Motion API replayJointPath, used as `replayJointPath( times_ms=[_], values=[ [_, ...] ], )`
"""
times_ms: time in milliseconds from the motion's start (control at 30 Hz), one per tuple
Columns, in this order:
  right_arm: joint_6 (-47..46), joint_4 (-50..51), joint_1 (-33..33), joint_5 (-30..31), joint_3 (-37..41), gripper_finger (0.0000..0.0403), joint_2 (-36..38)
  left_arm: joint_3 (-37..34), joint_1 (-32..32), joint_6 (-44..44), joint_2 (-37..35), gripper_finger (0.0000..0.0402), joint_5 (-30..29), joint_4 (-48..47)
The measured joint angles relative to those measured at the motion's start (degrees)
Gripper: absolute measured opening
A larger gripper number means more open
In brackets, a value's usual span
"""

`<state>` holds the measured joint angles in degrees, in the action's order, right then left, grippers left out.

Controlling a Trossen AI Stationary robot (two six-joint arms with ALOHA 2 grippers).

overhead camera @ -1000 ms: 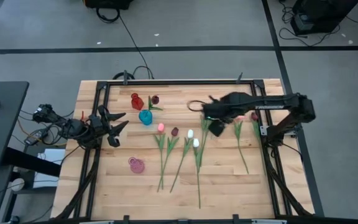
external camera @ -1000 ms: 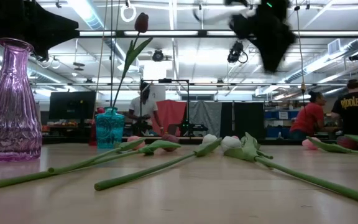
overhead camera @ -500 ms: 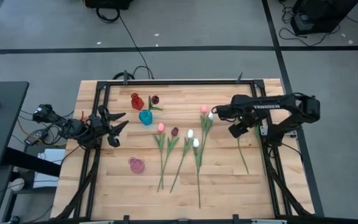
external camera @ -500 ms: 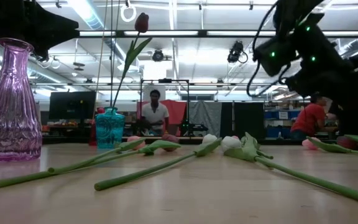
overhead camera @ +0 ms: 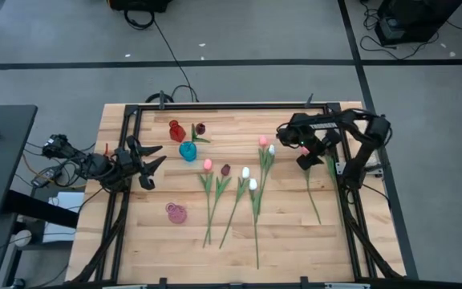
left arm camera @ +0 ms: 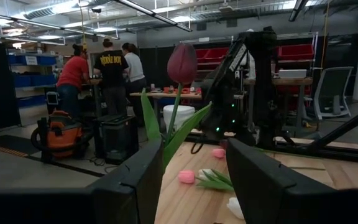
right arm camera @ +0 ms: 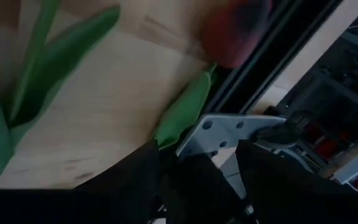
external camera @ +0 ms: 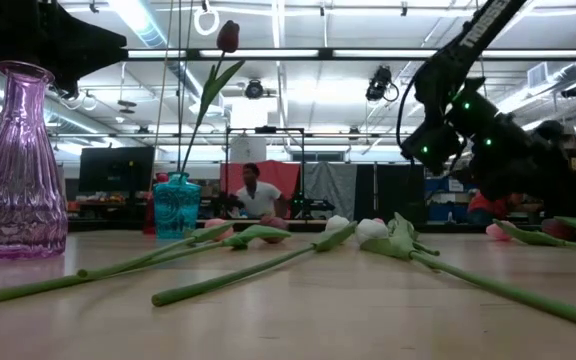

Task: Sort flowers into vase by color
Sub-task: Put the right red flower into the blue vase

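Left gripper [overhead camera: 152, 164] is parked at the left-centre of the high view, jaws spread, nothing held. A pink vase [overhead camera: 176, 212] sits lower left; a red vase [overhead camera: 175, 130] and a blue vase [overhead camera: 187, 151] holding one maroon tulip [overhead camera: 200, 128] sit upper left of centre. Loose flowers [overhead camera: 245, 189] are laid across the middle, with two more stems at the right near the table frame [overhead camera: 340, 144]. Right gripper [overhead camera: 310, 154] is held low at upper right, arm folded back, fingers parted and empty, over a maroon bud [right arm camera: 236, 28] beside the frame rail. Risk: the bud could be pinched instead of the stem, or the rail clipped, given how close both lie.
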<state>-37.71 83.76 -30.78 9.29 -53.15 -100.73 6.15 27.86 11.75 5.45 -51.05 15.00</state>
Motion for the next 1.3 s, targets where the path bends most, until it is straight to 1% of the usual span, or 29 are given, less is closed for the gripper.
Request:
replayJointPath(
  times_ms=[233,467,767,933,1100,1300],
  values=[
    [1.5,-1.0,-1.2,0.6,0.0,0.0199,-5.8,0.0,0.0,0.0,0.0,0.0182,0.0,-0.2],
    [2.9,-3.6,-1.4,3.1,0.6,0.0167,-8.8,0.0,0.0,0.0,0.0,0.0182,0.0,-0.3],
    [3.1,-9.9,-3.5,3.7,6.8,0.0135,-6.8,0.0,0.0,0.0,0.0,0.0182,0.0,-0.4],
    [3.0,-10.2,-3.5,4.6,8.2,0.0106,-6.3,0.0,0.0,0.0,0.0,0.0182,0.0,-0.4],
    [3.3,-8.5,-2.3,4.6,7.0,0.0062,-6.3,0.0,0.0,0.0,0.0,0.0182,0.0,-0.3],
    [3.4,-3.4,1.3,4.0,1.7,0.0019,-4.9,0.0,0.0,0.0,0.0,0.0182,0.0,-0.3]
  ],
)
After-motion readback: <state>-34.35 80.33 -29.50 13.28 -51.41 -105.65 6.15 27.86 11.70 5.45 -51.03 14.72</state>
